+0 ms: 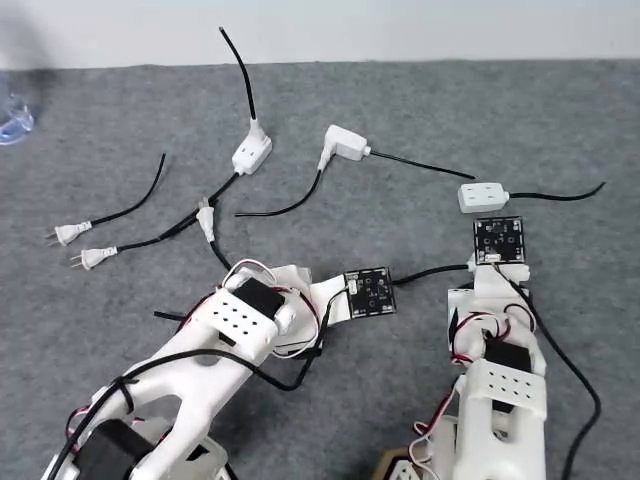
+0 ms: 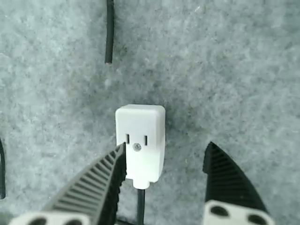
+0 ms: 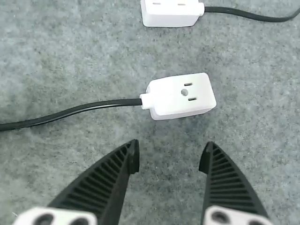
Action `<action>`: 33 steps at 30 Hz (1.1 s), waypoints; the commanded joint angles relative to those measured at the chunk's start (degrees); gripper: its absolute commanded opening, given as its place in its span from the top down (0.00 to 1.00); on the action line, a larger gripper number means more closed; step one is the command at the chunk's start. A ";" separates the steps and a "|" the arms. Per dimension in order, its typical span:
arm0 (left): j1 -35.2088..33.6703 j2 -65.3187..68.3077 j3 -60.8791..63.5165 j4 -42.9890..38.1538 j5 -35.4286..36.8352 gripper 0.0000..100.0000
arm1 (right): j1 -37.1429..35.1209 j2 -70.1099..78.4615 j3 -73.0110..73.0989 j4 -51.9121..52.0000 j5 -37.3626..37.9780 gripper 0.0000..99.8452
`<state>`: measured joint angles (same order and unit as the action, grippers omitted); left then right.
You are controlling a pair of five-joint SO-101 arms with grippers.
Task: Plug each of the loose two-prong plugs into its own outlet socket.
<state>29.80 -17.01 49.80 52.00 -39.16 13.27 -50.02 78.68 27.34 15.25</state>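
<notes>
**Two open grippers at sockets — plugs well off at mid-left**

Both grippers are released and hold nothing. The left gripper (image 2: 166, 149) straddles a socket (image 2: 140, 143). One fingertip is at the block's side, touching or nearly so, and the other stands apart from it. The block's long axis runs along the gripper's reach, w/ slots facing up and the cord trailing back toward the wrist. A cut cord end (image 2: 108, 60) lies beyond it, not touching.

The right gripper (image 3: 171, 144) is just short of a second socket (image 3: 180, 96). That one lies crosswise to the fingers, its black cord (image 3: 70, 112) leaving from one end. A third socket (image 3: 169, 13) lies farther out, beyond the second.

Coming move, as I judge it: the left gripper stays by its socket and closes there. In the high view the two clear two-prong plugs — upper plug (image 1: 66, 234) and lower plug (image 1: 93, 258) — lie at mid-left. Their prongs point to the left edge and their cords run off to the right. The left arm (image 1: 240, 320), at lower left, is far nearer them than the right arm (image 1: 505, 390) at lower right. To reach them it would have to swing off its socket toward the left edge.

In the way are crossing cords and a small white connector (image 1: 205, 220) btw. plugs and arm. A white block (image 1: 251, 153) and an angled block (image 1: 343, 146) sit at upper centre, clear of that path.
</notes>
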 commanded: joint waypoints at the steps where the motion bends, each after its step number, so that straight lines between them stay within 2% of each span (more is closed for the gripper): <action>1: 0.00 3.43 -1.36 -1.14 -2.55 0.75 | -0.48 -0.40 -2.20 -0.04 -0.62 0.77; 4: 0.00 12.75 -4.88 -1.14 -2.81 0.75 | -0.48 -0.40 -2.20 -0.04 -0.62 0.77; 6: -0.09 17.32 -9.54 2.02 -2.81 0.75 | -0.48 -0.40 -2.20 -0.04 -0.62 0.77; 10: -0.70 21.89 -15.34 4.84 -2.81 0.75 | -0.57 -0.31 -2.20 -0.04 -0.53 0.77; 17: -0.62 22.42 -16.13 5.80 -2.99 0.75 | -0.66 -0.31 -2.20 0.22 1.05 0.77; 21: -0.88 22.77 -16.22 9.58 -6.59 0.75 | -0.66 -0.31 -2.20 0.22 1.14 0.77; 28: -2.64 22.15 -16.75 9.85 -6.59 0.75 | -0.66 -0.31 -2.20 0.22 1.23 0.77; 33: -3.08 22.42 -19.47 9.85 -8.00 0.82 | -0.66 -0.31 -2.20 0.31 1.23 0.77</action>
<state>27.78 5.76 33.54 61.41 -45.32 13.36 -50.02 78.68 27.34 15.69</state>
